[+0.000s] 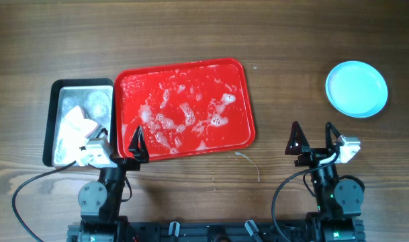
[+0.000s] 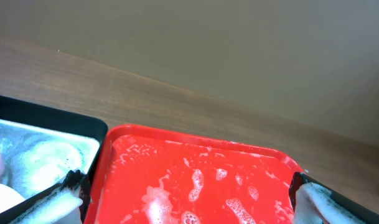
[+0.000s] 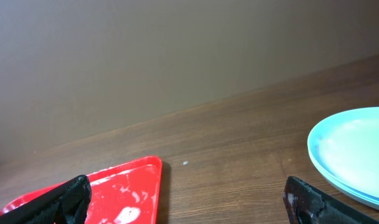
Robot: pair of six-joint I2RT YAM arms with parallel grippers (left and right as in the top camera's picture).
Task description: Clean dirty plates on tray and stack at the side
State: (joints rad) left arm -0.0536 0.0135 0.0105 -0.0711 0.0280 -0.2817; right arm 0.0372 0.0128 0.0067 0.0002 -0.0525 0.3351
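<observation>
The wood table [image 1: 191, 33] filled the overhead view. On it, left of ctr, lay the red tray [image 1: 239, 81] w/ no plates in it. Its floor was wet and spotted w/ white suds [image 1: 184, 114], thickest in the middle and toward the near edge. The left wrist view showed the same tray [image 2: 133, 180] from its near side, and the right wrist view caught only one corner of it [image 3: 124, 180].

Just beside the tray's left edge sat the smaller black-rimmed metal tray [image 1: 53, 128], foamy inside, w/ a pale wad [image 1: 76, 128] in it; sponge or cloth, couldn't tell.

The plates [image 1: 356, 89] were off the tray, well apart from it at the table's far right. From overhead they read as one turquoise disc. In the right wrist view [image 3: 354, 152] more than one rim seemed to show at the edge, but the count was unclear.

The left gripper [image 1: 117, 142] hung at the near edge where the 2 trays met. Its jaws were spread wide w/ nothing btw them, and suds clung to the fingers [image 2: 68, 196].

The right gripper [image 1: 314, 138] was over bare table, near side, btw tray and plates. It was also spread wide and held nothing.

A thin pale strand [image 1: 250, 161] lay on the table just off the red tray's near right corner.
</observation>
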